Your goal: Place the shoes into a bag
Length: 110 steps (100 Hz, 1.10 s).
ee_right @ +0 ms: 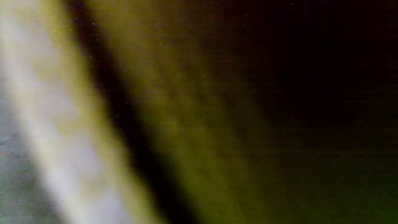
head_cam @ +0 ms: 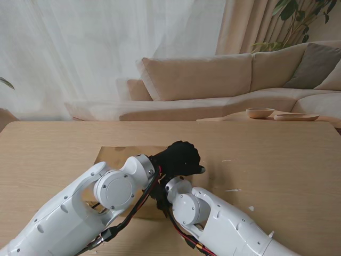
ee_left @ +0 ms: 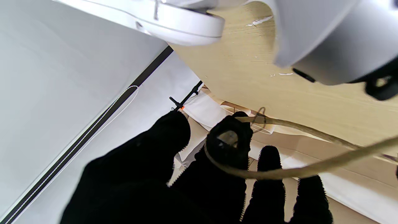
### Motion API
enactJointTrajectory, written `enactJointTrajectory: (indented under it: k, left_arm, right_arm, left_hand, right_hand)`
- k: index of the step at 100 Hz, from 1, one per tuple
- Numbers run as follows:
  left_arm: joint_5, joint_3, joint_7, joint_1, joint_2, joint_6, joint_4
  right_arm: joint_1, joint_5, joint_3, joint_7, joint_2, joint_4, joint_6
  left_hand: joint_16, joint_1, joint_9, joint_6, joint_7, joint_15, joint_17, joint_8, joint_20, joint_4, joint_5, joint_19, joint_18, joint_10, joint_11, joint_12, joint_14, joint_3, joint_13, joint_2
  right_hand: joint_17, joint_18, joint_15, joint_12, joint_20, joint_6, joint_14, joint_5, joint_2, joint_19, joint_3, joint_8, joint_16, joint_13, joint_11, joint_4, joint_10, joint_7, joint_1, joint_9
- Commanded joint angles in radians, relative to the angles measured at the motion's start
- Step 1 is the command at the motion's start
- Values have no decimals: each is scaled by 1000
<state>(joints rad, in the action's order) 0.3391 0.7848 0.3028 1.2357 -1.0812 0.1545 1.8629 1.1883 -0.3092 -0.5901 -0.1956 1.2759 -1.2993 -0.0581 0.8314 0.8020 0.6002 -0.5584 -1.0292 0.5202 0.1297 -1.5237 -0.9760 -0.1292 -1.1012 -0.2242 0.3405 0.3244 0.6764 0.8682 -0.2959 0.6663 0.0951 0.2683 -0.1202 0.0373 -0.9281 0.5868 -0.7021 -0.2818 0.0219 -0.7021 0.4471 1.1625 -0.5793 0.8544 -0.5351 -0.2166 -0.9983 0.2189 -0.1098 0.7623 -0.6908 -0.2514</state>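
At table centre | left hand (head_cam: pixel 180 158) fisted over bag (head_cam: pixel 114 155), handle (ee_left: pixel 311 169) hooked

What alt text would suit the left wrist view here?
A black-gloved left hand hooks a tan cord handle of a brown paper bag around one finger, with the wooden table behind it and a white arm overhead.
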Motion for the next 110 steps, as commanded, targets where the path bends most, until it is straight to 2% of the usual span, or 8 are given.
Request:
enactJointTrajectory:
  k: [1, 38, 60, 64, 68, 78, 95, 110]
  left_arm:
    - [-17, -7, 16, -8, -11, 13, -1]
    - [-54, -37, 32, -26, -12, 25, 2]
    - [-19, -26, 29, -20, -9, 42, -2]
    - [-17, -24, 32, -19, -8, 45, -2]
    - [-11, -21, 33, -17, -7, 45, -1]
    - [5, -15, 37, -14, -4, 43, -1]
    - [24, -7, 42, -10, -1, 40, 0]
    - [38, 1, 45, -5, 2, 35, 1]
  right_arm:
    - [-13, 11, 5, 6, 27, -8, 7]
    - [-47, 56, 33, -5, 61, 47, -1]
    - [-52, 47, 38, 17, 52, 57, 2]
    - [-52, 43, 38, 27, 47, 55, 3]
    - [-52, 38, 38, 35, 42, 53, 3]
    - [-50, 22, 36, 54, 28, 43, 3]
    - [-47, -10, 29, 96, -2, 19, 9]
    - [-41, -41, 20, 122, -25, -1, 29]
  left_hand:
    - [10, -24, -18, -16, 7, 15, 16, -32, -23, 23, -45, -27, -18, -17, 4, 16, 9, -8, -37, -20]
    - [10, -27, -22, -8, 9, 12, 14, -32, -32, 23, -41, -26, -17, -23, 1, 16, 12, -13, -36, -23]
    - [11, -20, -23, -18, 11, 13, 15, -33, -36, 24, -41, -26, -18, -15, 1, 17, 8, -12, -37, -18]
    - [12, -18, -24, -22, 12, 13, 15, -32, -37, 24, -42, -26, -18, -16, 1, 17, 8, -13, -37, -18]
    - [12, -17, -23, -23, 12, 14, 14, -32, -38, 24, -42, -27, -18, -17, 2, 18, 8, -14, -35, -17]
    - [14, -13, -23, -25, 12, 16, 13, -32, -40, 25, -44, -27, -15, -19, 3, 18, 9, -15, -33, -14]
    - [13, -6, -24, -33, 16, 16, 12, -30, -42, 27, -50, -27, -17, -22, 0, 15, 11, -16, -36, -9]
    - [12, 4, -25, -45, 22, 16, 12, -26, -43, 28, -55, -26, -19, -28, 0, 13, 13, -17, -36, -7]
  right_hand:
    - [-72, -90, -56, 28, -53, -211, -18, -22, -201, 238, -68, 14, -30, -38, -74, -58, 5, 89, -60, -42]
    - [-71, -90, -56, 24, -52, -210, -17, -13, -198, 250, -63, 3, -31, -33, -74, -59, 5, 85, -63, -38]
    - [-37, -57, 40, -23, -16, -178, -5, 127, -68, 174, -175, -324, 17, -13, 36, -33, -10, 46, 83, -30]
    - [-32, -53, 68, -42, -11, -148, -2, 175, -47, 157, -198, -361, 31, -9, 65, -31, -12, 19, 121, -26]
    - [-28, -46, 87, -67, -6, -91, 1, 197, -37, 136, -243, -348, 41, -7, 91, -37, -12, -57, 176, -25]
    - [-10, -31, 154, -117, 18, 26, 6, 227, -37, 58, -302, -275, 74, 3, 144, -122, -11, -215, 273, -22]
    - [22, -3, 333, -228, 110, 102, -7, 273, 23, -203, -314, -312, 162, 32, 268, -104, -3, -338, 355, 8]
    - [40, -23, 468, -264, 176, 144, -42, 328, 28, -413, -289, -379, 228, 70, 337, -83, -1, -408, 410, 49]
